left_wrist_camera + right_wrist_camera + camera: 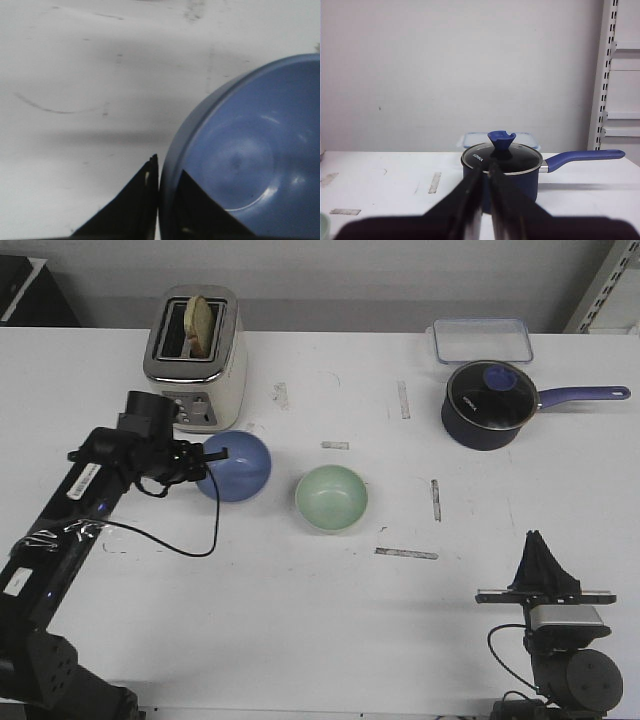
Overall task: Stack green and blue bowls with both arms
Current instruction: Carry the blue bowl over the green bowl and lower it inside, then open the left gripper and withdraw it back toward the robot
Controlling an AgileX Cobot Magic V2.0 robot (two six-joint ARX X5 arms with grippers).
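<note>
White table [300, 640], tape marks, grey wall behind.
Blue bowl [236, 466]: left of centre, near toaster [195, 358]; tipped, left rim off table by look of it.
Green bowl [331, 498]: upright, just right of blue, apart from it.
Left gripper [210, 462]: clamped on blue bowl's left rim, one finger [197, 210] inside, other outside.
Right gripper [541, 552]: near right corner, fingers together, empty.
Saucepan [492, 403], lidded box [481, 339]: far right.
You: keep rim pinch firm, lift clear, centre over green, lower level before letting go.
</note>
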